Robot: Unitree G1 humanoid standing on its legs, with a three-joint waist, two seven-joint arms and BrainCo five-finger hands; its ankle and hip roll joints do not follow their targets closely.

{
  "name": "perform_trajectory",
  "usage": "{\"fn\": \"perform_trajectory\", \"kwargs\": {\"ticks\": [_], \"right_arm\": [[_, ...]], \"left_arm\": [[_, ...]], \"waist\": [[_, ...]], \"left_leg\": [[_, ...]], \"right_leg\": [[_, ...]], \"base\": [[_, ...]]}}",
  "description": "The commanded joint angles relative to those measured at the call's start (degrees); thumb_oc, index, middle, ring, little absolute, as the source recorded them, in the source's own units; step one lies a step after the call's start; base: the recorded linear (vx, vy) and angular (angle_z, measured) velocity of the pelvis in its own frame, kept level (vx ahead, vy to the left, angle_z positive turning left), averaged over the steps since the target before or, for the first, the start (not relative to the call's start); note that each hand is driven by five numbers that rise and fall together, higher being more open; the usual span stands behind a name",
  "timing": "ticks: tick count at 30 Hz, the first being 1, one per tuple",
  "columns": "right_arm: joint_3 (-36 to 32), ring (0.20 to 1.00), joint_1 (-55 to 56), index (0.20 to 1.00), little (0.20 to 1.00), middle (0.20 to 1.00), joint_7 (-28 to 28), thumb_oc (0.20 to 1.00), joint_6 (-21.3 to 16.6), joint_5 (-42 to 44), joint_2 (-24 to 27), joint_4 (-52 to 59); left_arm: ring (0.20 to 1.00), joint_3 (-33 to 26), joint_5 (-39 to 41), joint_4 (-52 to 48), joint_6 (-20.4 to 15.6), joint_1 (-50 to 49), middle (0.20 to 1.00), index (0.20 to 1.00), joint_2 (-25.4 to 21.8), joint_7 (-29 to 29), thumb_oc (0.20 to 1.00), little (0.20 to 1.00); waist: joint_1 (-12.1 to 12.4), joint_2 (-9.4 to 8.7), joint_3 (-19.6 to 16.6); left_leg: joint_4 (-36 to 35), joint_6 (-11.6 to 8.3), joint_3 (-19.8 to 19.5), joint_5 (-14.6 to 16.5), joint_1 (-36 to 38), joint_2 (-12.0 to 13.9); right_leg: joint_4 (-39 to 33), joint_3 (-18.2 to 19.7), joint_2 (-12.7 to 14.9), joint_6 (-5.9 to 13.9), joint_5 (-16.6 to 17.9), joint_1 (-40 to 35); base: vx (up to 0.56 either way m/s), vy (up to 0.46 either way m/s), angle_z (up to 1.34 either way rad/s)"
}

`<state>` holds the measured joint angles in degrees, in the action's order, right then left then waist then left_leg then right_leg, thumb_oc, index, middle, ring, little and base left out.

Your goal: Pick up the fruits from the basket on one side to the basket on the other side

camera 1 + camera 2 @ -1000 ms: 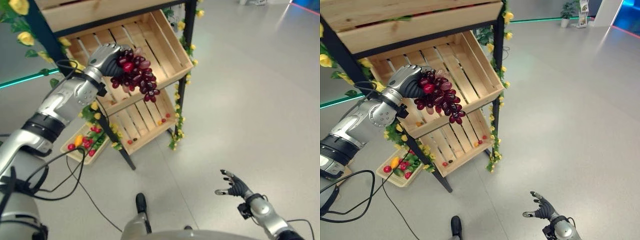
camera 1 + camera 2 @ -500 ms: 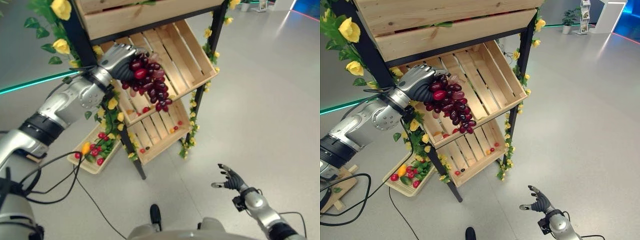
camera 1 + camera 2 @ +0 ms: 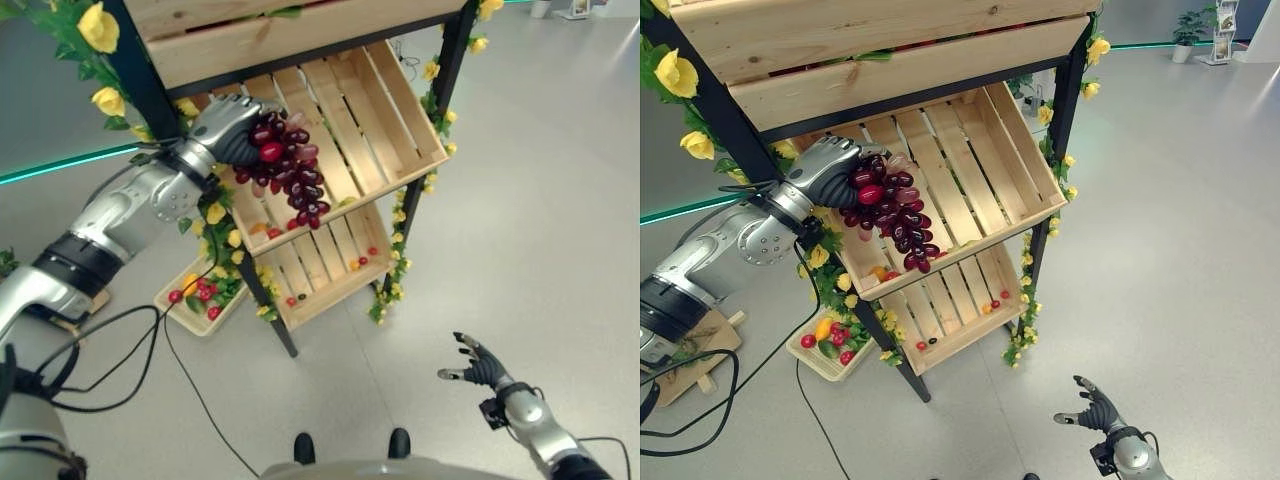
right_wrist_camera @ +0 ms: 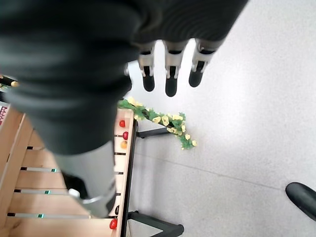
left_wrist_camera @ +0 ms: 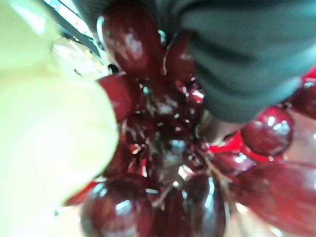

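Left robot hand [image 3: 228,122] fingers buried in grape bunch [image 3: 287,172], crate [image 3: 340,150] behind

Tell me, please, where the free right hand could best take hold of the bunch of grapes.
Probably at the top, beside the left hand: the grapes hang loose below it over the middle crate. The right hand, open, would come from the front.
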<state>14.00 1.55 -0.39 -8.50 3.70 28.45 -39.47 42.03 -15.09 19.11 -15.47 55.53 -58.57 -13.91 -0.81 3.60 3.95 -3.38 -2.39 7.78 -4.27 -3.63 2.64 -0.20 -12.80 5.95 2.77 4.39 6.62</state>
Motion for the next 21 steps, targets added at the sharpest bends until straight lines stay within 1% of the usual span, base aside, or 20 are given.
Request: {"fn": "perform_trajectory", "kwargs": {"ticks": [1,7,9,14,16,21], "right_arm": [[-1.01,1.0,-0.19,1.0,1.0,1.0,-0.98,1.0,-2.49,1.6,1.6,2.36],[-1.02,1.0,1.23,1.0,1.0,1.0,-1.13,1.0,-2.39,1.61,1.14,2.01],[-0.94,1.0,1.34,1.0,1.0,1.0,-1.3,1.0,-2.28,1.85,1.23,1.77],[-0.54,1.0,0.96,1.0,1.0,1.0,-1.62,1.0,-2.03,2.41,0.86,1.5],[-0.32,1.0,1.14,1.0,1.0,1.0,-1.63,1.0,-1.82,2.72,0.57,2.12],[-0.25,1.0,1.8,1.0,1.0,1.0,-1.67,1.0,-1.55,2.73,0.31,2.65]], "left_arm": [[0.2,-4.99,-0.48,12.89,2.98,11.59,0.2,0.2,2.03,-1.91,0.2,0.2],[0.2,-0.63,-4.38,18.3,4.65,14.69,0.2,0.2,3.11,-1.07,0.2,0.2],[0.2,1.49,-6.51,22.08,6.14,16.37,0.2,0.2,4.48,-0.13,0.2,0.2],[0.2,4.23,-8.56,26.97,7.14,18.69,0.2,0.2,7.08,0.72,0.2,0.2],[0.2,4.75,-9.03,29.49,7.7,19.12,0.2,0.2,8.25,1.23,0.2,0.2],[0.2,4.96,-9.8,31.57,8.61,19.71,0.2,0.2,9.89,1.49,0.2,0.2]], "waist": [[-3.73,-0.2,-0.86],[-4.26,0.19,-1.34],[-4.67,0.46,-1.19],[-5.23,0.86,-0.47],[-5.89,1.45,0.19],[-6.45,2.19,0.74]], "left_leg": [[1.7,0.92,1.3,2.36,-0.2,-2.88],[0.95,0.86,1.99,2.39,0.37,-2.86],[0.61,0.77,2.28,2.25,0.45,-2.75],[0.71,0.66,2.55,2.2,0.27,-2.65],[0.98,0.56,2.84,2.24,0.01,-2.61],[1.0,0.36,3.27,2.16,-0.02,-2.53]], "right_leg": [[-0.16,-0.42,0.92,5.79,-1.54,-4.58],[-0.97,0.16,0.92,6.07,-1.32,-5.0],[-1.1,0.4,0.91,6.14,-1.22,-4.85],[-0.94,0.85,0.93,6.02,-1.28,-4.39],[-0.78,1.26,0.98,5.93,-1.31,-3.86],[-1.17,1.6,0.94,5.88,-1.09,-3.76]], "base": [[0.02,0.0,-0.04],[0.02,-0.004,-0.03],[0.0,-0.014,-0.09],[0.0,-0.007,-0.02],[0.0,0.0,0.0],[-0.01,-0.013,-0.09]]}}
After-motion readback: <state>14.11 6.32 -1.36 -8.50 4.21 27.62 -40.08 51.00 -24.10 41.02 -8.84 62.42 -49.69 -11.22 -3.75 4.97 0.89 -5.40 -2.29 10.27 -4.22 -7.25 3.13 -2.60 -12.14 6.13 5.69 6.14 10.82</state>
